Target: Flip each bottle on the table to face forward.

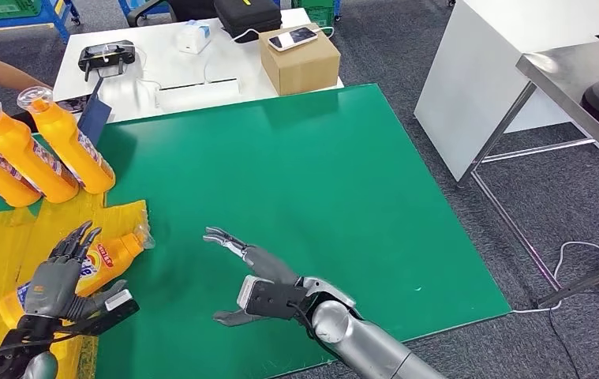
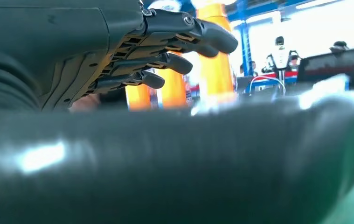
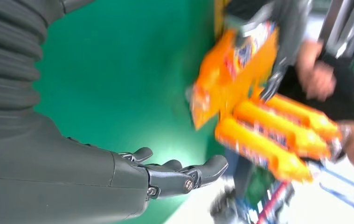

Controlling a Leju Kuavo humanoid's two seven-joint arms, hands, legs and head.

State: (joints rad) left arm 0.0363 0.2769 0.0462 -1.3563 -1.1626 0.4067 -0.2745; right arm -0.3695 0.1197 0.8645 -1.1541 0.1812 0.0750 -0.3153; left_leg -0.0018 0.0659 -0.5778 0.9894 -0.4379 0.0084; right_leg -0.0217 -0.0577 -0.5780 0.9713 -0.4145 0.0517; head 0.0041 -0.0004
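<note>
Left hand (image 1: 59, 276): fingers (image 1: 75, 237) slightly spread, held above the bottle (image 1: 83, 272), which rests on its side on the yellow sheet (image 1: 12, 229) at the green mat's (image 1: 320, 197) near-left edge, cap toward the mat. The thumb has not closed under it. Judgement: no grasp is under way. Right hand (image 1: 260, 284): fingers apart, empty, hovering over the mat beside the bottle. Three bottles (image 1: 31, 150) stand farther along the mat's left edge.
</note>
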